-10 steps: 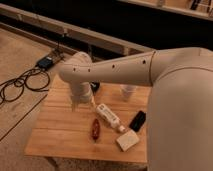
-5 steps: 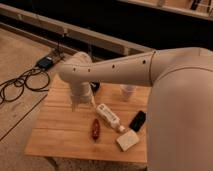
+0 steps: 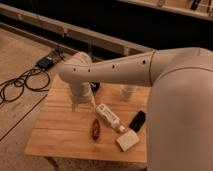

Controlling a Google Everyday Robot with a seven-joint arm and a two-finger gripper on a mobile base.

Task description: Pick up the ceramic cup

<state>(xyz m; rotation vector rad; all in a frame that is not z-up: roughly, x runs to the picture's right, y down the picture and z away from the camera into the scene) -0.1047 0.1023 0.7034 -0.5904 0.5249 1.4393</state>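
Just the one camera view here. Your big white arm (image 3: 130, 70) sweeps in from the right and bends down at the wrist over the light wooden table (image 3: 55, 135). The gripper (image 3: 83, 103) points straight down above the back-left part of the table. I can't tell how far open it is, but it has hold of nothing.

The small plain white ceramic cup (image 3: 128, 93) stands near the back edge, off to the gripper's right, with its top hidden by the arm. A wide dark blue bowl (image 3: 95, 87) peeks out beside the wrist. Nearer the front lie a white labelled bottle (image 3: 109, 115), a reddish-brown elongated thing (image 3: 95, 129), a black oblong object (image 3: 137, 120) and a pale block (image 3: 128, 140).
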